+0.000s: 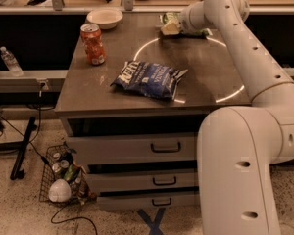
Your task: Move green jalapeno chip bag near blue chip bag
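The green jalapeno chip bag (167, 18) lies at the far edge of the tabletop, right of centre, mostly covered by my arm. My gripper (170, 28) is down on the bag at its near side. The blue chip bag (149, 80) lies flat in the middle of the table, nearer the front and well apart from the green bag. My white arm (237, 48) reaches over the table's right side to the back.
A red soda can (93, 43) stands at the left of the grey table (88, 94). A white bowl (104, 17) sits at the back left. Drawers (137, 148) are under the tabletop. A wire basket of items (63, 177) and cables lie on the floor at the left.
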Tool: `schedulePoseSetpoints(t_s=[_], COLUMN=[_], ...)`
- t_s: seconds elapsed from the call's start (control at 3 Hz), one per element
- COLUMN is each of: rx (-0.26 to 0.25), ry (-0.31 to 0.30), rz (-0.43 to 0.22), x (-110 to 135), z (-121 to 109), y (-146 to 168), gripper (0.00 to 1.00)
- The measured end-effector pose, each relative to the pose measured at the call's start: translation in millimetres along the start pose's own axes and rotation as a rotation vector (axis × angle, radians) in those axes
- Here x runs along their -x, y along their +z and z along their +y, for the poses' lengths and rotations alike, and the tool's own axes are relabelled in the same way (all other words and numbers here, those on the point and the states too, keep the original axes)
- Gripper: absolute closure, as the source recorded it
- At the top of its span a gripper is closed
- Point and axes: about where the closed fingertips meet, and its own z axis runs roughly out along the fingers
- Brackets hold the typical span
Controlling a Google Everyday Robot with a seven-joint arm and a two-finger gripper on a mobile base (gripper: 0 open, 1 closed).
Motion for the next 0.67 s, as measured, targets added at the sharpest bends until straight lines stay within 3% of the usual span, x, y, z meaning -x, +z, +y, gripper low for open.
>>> schedulePoseSetpoints(t_s=[0.33,0.67], rx=[-0.004,0.002], ry=[0.027,0.031], rz=[0.021,0.026], x=[-3.5,-5.6], z=[1.7,5.5], y=[-1.8,2.2], gripper=[0.65,0.95])
